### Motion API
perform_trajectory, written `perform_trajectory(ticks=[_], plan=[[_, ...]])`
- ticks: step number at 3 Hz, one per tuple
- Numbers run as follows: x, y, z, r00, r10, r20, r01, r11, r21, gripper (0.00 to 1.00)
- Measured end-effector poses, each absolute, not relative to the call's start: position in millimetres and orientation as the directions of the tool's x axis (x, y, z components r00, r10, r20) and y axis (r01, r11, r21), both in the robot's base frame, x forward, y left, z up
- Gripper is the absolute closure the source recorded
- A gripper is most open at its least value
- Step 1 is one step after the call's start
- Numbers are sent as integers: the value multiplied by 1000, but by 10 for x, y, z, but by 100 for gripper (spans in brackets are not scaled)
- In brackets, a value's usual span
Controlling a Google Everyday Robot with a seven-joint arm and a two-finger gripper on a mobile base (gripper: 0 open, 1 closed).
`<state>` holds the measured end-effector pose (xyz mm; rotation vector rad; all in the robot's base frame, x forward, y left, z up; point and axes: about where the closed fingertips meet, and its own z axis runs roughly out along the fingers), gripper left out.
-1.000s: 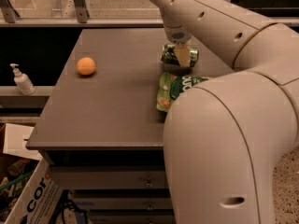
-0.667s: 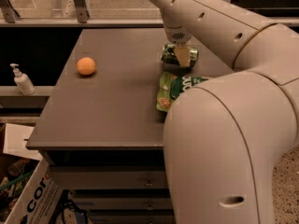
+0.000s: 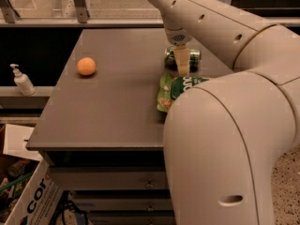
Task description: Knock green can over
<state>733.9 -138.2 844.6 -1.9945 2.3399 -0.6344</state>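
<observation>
The green can (image 3: pixel 194 55) lies on its side on the dark table (image 3: pixel 108 111), at the back right. It is dark green with pale markings and is partly hidden behind my gripper (image 3: pixel 182 63). The gripper hangs down from the arm directly in front of the can's middle, its pale tip just above the table at the can. The big pale arm fills the right side of the camera view and hides the table's right part.
A light-green snack bag (image 3: pixel 168 92) lies just in front of the can and gripper, partly under the arm. An orange ball (image 3: pixel 86 66) sits at the table's left. A soap bottle (image 3: pixel 21 80) stands on a ledge at left, a cardboard box (image 3: pixel 33 198) lower left.
The can lay on its side at the gripper before; now it still lies on its side. The gripper has opened fully in front of it.
</observation>
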Motion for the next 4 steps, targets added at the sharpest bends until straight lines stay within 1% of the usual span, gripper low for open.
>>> perform_trajectory(ticks=[2, 4], plan=[[7343, -1374, 8501, -188, -953, 239, -942, 107, -317, 0], [7243, -1539, 8895, -202, -970, 132, -919, 141, -367, 0]])
